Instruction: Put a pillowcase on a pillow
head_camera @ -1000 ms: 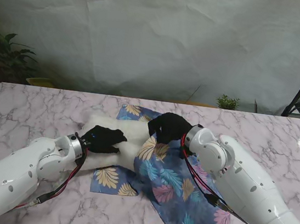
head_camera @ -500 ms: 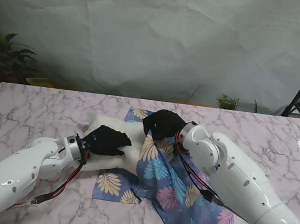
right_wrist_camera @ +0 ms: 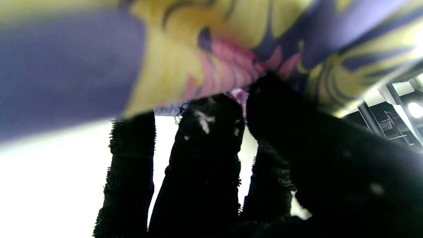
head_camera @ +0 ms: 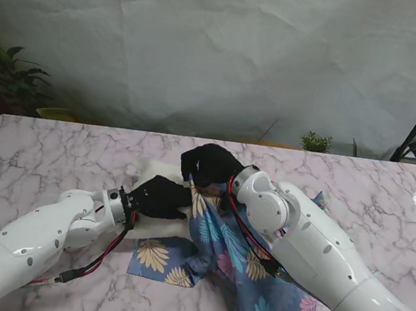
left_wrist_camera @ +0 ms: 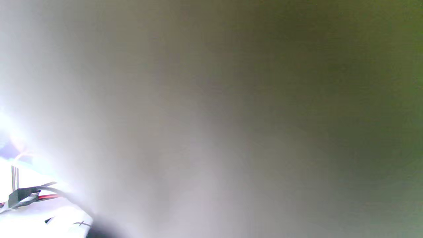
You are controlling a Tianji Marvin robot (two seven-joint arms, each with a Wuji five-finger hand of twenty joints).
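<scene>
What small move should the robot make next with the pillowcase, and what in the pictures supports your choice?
Probably keep drawing the pillowcase leftward over the pillow. The right hand pinches the floral cloth at the pillow's far edge, the left hand holds the pillow up, and white pillow is uncovered on the left.

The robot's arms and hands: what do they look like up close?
Both arms are glossy white, rounded shells with small dark dots. The left hand and right hand wear fuzzy black gloves; in the right wrist view the fingers look nubbly. Red and black cables run along each arm.
</scene>
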